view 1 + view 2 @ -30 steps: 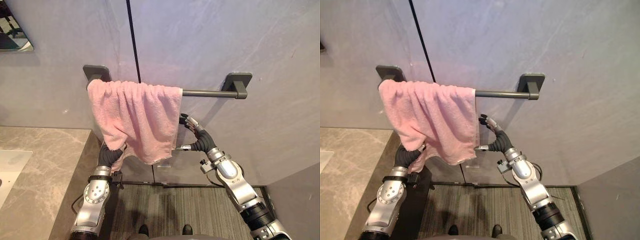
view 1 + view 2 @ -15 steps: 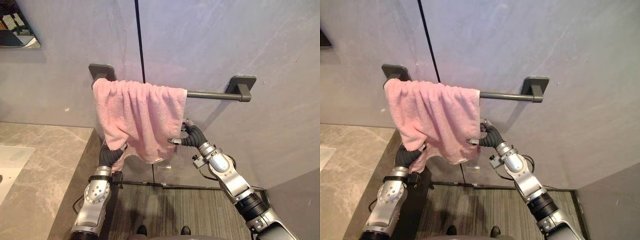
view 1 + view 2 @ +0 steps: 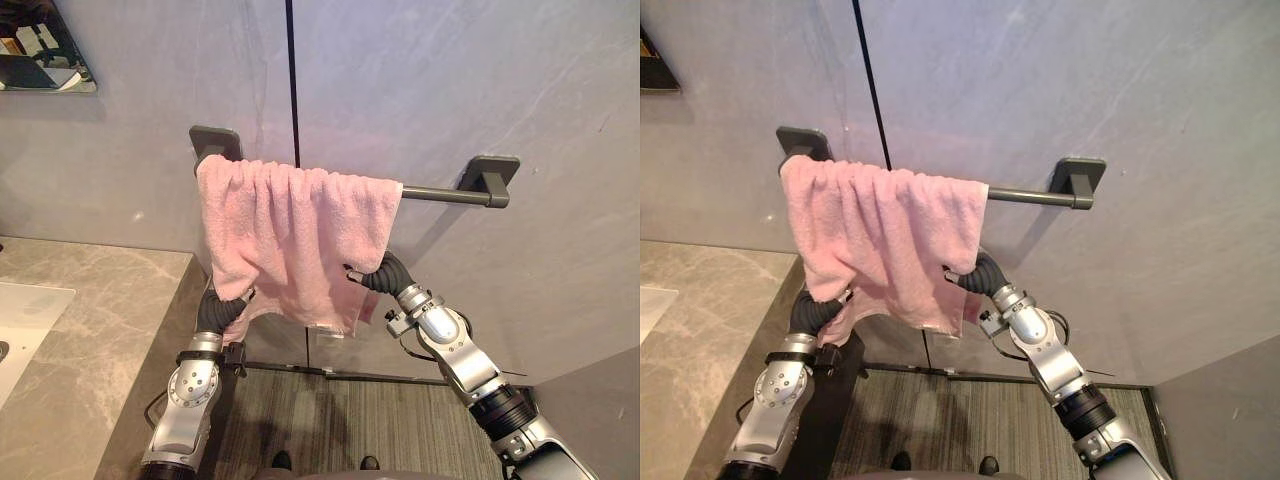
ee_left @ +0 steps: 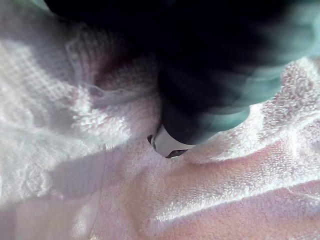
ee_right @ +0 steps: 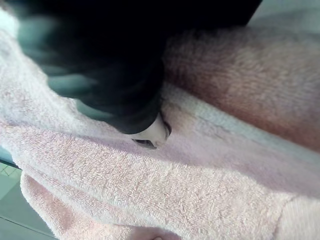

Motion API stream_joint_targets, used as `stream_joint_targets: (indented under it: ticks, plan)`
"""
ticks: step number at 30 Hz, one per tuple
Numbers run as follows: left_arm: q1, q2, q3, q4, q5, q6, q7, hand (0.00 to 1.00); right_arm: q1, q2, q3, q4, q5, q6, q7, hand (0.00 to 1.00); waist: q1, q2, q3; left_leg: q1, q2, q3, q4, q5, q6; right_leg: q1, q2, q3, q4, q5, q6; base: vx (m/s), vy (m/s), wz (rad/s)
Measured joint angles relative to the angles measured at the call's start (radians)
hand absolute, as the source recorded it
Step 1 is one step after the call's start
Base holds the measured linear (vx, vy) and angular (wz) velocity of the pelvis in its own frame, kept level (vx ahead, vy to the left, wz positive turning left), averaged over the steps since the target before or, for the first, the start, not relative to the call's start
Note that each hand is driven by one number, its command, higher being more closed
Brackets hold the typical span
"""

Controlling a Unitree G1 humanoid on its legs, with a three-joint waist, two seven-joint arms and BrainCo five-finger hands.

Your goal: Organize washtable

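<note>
A pink towel point(image 3: 290, 230) hangs in folds over the left half of a dark grey towel bar point(image 3: 440, 192) on the grey wall. My left hand point(image 3: 222, 308) reaches up under the towel's lower left corner, and its fingers are buried in the cloth. In the left wrist view a dark fingertip point(image 4: 172, 142) presses into the pink pile point(image 4: 215, 190). My right hand point(image 3: 385, 275) is at the towel's lower right edge, curled into it. In the right wrist view that hand point(image 5: 120, 90) pinches a fold of the towel point(image 5: 150, 190).
A grey marble counter point(image 3: 90, 330) with a white basin point(image 3: 25, 315) runs along the left. A mirror point(image 3: 45, 60) hangs at the upper left. A dark vertical seam point(image 3: 292, 80) crosses the wall above the bar. Striped flooring point(image 3: 340, 420) lies below.
My right hand has moved left from beside the towel to its right edge and has closed on it. The towel's right side now reaches further along the bar. My left hand has stayed put.
</note>
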Motion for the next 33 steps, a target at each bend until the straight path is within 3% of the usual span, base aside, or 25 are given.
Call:
stream_joint_targets:
  ticks: [12,21,26,33]
  plan:
    - [0.019,-0.023,0.023,-0.066,0.0,-0.008,-0.006,1.0,0.096,-0.017,-0.203,-0.015,0.0,-0.001,-0.002,1.0,-0.008,-0.002,-0.001,0.033,-0.002,0.0,-0.041,0.021,0.0,-0.001,-0.003,-0.005,0.013,-0.013,0.004,0.0,-0.001,0.0]
    - [0.016,-0.037,0.034,-0.092,0.0,-0.02,-0.03,1.0,0.136,-0.018,-0.261,-0.079,0.002,-0.004,0.0,1.0,-0.027,0.005,-0.002,0.035,-0.003,0.002,-0.042,0.021,0.0,0.0,-0.004,-0.004,0.013,-0.013,0.005,0.0,0.0,0.0]
    - [0.015,-0.049,0.032,-0.088,0.0,-0.022,-0.041,1.0,0.158,-0.018,-0.268,-0.075,0.002,-0.003,0.0,1.0,-0.028,0.024,-0.008,0.03,-0.002,0.003,-0.041,0.02,0.0,-0.006,-0.004,-0.002,0.015,-0.014,0.006,0.0,0.0,0.0]
    - [-0.007,-0.053,0.009,0.007,0.0,-0.02,-0.048,1.0,0.158,-0.017,-0.269,-0.031,0.003,-0.002,0.0,1.0,-0.029,0.026,-0.009,0.017,-0.002,0.004,-0.032,0.02,0.0,-0.023,-0.004,0.001,0.031,-0.017,0.006,0.0,0.0,0.0]
